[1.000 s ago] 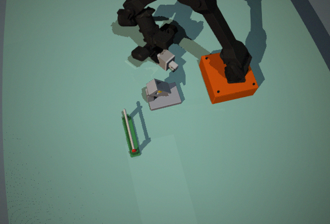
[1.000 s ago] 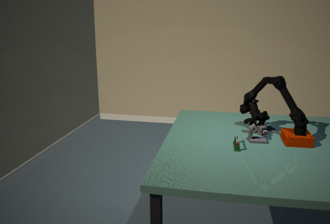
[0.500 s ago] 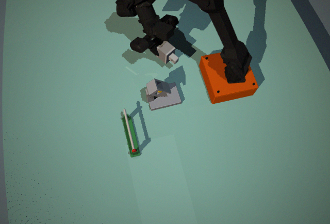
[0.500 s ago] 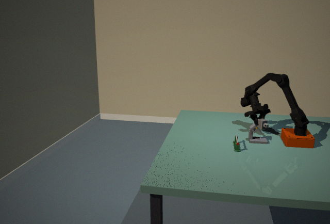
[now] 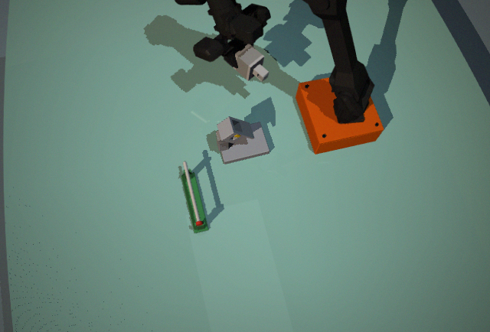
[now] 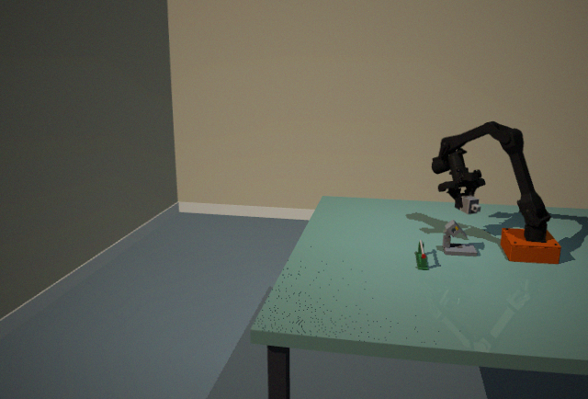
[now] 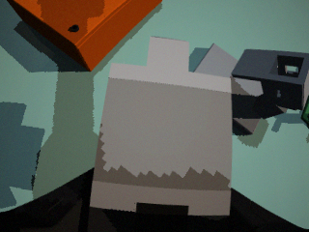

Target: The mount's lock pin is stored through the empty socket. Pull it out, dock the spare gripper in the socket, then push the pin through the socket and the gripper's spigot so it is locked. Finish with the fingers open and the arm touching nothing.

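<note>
Plastic-looking and matte, the pale grey spare gripper (image 5: pixel 248 61) (image 6: pixel 469 204) (image 7: pixel 154 174) is a boxy block with crisp edges and a narrower square spigot (image 5: pixel 260 73) (image 6: pixel 475 208) (image 7: pixel 168 54) jutting from one face. The fingers (image 5: pixel 231 60) (image 6: pixel 457 202), dark and dull, are closed on this block and carry it above the tabletop (image 5: pixel 119 241) (image 6: pixel 370 300) (image 7: pixel 261 24), clear of the mount (image 5: pixel 253 146) (image 6: pixel 459 250) (image 7: pixel 214 60). The mount has a flat rectangular plate of smooth grey and a tilted, hollow socket (image 5: pixel 227 128) (image 6: pixel 451 228) (image 7: pixel 261 63) raised over it; a small yellow patch shows within. Through the wrist view its square opening reads as a dark, clean-cut hole. The lock pin (image 5: pixel 191 193) (image 6: pixel 422 247) is out of the socket, a slim, pale round rod with a red head, lying lengthwise along a narrow green tray (image 5: pixel 201 206) (image 6: pixel 421 266) near the mount. The black arm (image 5: pixel 338 36) (image 6: pixel 522 171) rises from a blocky orange base (image 5: pixel 347 135) (image 6: pixel 531 254) (image 7: pixel 89 53) dotted with dark holes, bends over at a high elbow, then reaches out and folds downward at the wrist. The spigot points outward toward the base's side, undocked.
</note>
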`<state>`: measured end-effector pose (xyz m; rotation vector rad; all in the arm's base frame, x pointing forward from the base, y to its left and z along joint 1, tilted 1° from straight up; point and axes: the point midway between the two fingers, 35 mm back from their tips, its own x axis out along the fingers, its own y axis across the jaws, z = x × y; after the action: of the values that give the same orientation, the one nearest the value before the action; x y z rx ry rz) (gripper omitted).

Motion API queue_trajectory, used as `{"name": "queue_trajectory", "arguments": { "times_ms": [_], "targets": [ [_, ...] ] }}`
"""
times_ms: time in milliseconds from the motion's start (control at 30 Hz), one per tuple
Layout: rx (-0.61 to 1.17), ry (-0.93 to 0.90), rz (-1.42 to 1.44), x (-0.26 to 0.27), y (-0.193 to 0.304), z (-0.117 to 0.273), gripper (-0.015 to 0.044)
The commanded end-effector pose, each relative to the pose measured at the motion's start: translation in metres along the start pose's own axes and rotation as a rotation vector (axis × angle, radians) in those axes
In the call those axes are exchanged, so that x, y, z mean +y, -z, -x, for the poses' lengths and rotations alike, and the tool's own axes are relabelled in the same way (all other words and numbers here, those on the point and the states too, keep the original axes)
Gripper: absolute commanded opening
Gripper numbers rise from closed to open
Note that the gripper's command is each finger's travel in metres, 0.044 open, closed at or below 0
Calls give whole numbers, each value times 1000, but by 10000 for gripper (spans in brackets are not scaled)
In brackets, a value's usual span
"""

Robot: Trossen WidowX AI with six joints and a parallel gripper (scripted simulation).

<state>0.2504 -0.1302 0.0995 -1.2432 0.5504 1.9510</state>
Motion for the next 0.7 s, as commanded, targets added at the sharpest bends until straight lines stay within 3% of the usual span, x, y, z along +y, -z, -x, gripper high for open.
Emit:
{"name": "queue_trajectory", "arguments": {
  "times_ms": [0,667],
  "targets": [
    [-1,0,0,0,0,0,0],
    [40,-43,-278,-15,-21,-1,0]
  ]
}}
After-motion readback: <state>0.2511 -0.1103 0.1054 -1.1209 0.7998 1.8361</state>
